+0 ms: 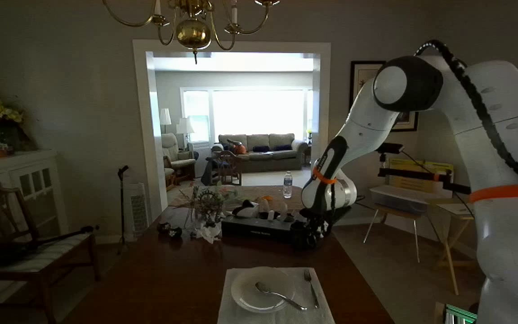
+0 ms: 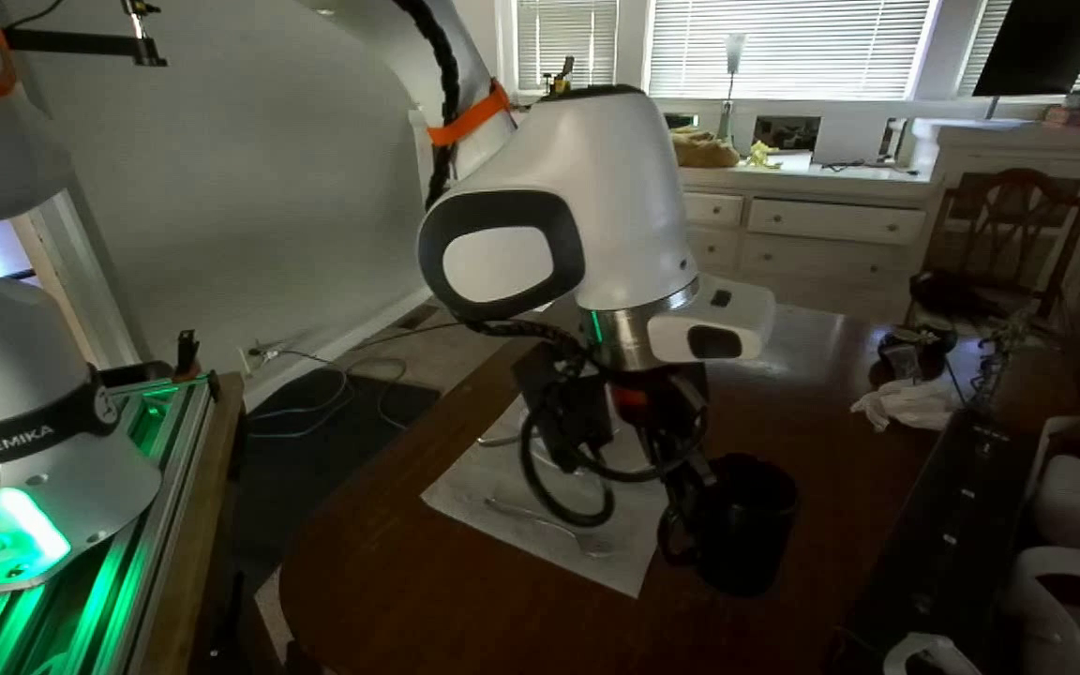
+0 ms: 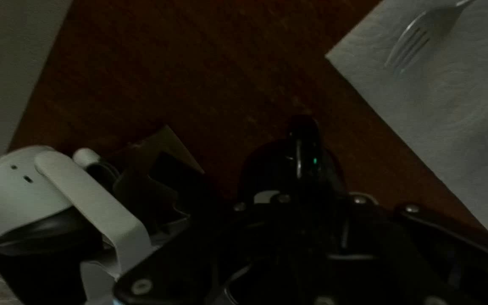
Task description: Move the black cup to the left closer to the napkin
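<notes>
The black cup [image 2: 751,534] is held upright above the brown table, also showing in an exterior view [image 1: 301,236] and, dimly, in the wrist view [image 3: 265,169]. Its handle [image 2: 676,546] faces the napkin side. The white napkin [image 1: 318,317] lies flat on the table, a short gap from the cup; it also shows in the wrist view [image 3: 460,101]. My gripper [image 2: 693,492] is at the cup's handle side, and its fingers look closed together around the handle in the wrist view [image 3: 318,199]. The fingertips themselves are dark and partly hidden.
A plate [image 1: 259,300], a fork [image 1: 311,288] and a spoon [image 1: 281,297] rest on the napkin. A long black box [image 1: 256,229] with white items behind it stands beside the cup. A plant vase [image 1: 207,211], crumpled white paper [image 2: 901,403] and a bottle [image 1: 288,184] stand farther off.
</notes>
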You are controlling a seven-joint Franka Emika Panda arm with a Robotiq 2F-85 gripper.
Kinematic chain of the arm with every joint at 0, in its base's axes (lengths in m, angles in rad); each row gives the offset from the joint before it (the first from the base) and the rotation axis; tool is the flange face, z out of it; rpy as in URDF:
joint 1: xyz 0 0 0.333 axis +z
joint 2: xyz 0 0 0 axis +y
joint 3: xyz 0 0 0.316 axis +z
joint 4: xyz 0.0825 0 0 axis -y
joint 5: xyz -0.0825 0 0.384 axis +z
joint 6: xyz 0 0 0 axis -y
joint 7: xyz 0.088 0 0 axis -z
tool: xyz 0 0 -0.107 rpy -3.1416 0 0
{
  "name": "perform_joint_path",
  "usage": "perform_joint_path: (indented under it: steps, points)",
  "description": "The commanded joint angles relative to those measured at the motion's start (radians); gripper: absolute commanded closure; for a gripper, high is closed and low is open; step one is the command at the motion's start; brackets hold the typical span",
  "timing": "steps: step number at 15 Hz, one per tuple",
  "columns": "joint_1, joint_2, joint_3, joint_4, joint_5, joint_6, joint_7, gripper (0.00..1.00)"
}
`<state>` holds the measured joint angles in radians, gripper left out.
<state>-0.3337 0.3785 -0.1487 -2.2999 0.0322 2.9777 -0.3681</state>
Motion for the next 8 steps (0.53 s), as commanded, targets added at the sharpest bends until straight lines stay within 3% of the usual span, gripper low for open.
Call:
perform_joint_path:
  steps: [1, 4, 5, 8]
  points:
    - [0.090, -0.111, -0.130, -0.119, -0.092, 0.007, 0.162, 0.95]
    - [0.084, -0.154, -0.142, -0.133, -0.058, -0.048, 0.245, 0.95]
    - [0.065, -0.095, -0.123, -0.106, -0.078, -0.015, 0.196, 0.80]
    - [0.068, -0.122, -0.129, -0.115, -0.074, -0.031, 0.234, 0.80]
